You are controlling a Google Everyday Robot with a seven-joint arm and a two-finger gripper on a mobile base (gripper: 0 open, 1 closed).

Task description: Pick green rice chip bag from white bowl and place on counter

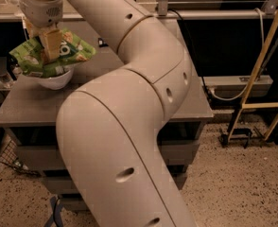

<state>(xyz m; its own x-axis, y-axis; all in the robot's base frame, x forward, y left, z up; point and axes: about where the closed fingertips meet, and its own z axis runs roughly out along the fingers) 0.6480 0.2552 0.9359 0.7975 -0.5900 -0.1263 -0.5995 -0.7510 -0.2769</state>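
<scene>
The green rice chip bag [65, 55] lies crumpled across the white bowl [55, 82], wider than it and hiding most of its rim. The bowl stands near the left end of the grey counter [32, 109]. My gripper [49, 45] comes down from the top left. Its tan fingers [52, 41] are closed on the middle of the bag, right above the bowl. My large white arm sweeps across the middle of the view and hides much of the counter.
A small dark object [102, 42] lies on the counter behind the arm. A dark item [1, 70] sits off the counter's left edge. A yellow frame [264, 56] and a cable stand right of the counter over a speckled floor.
</scene>
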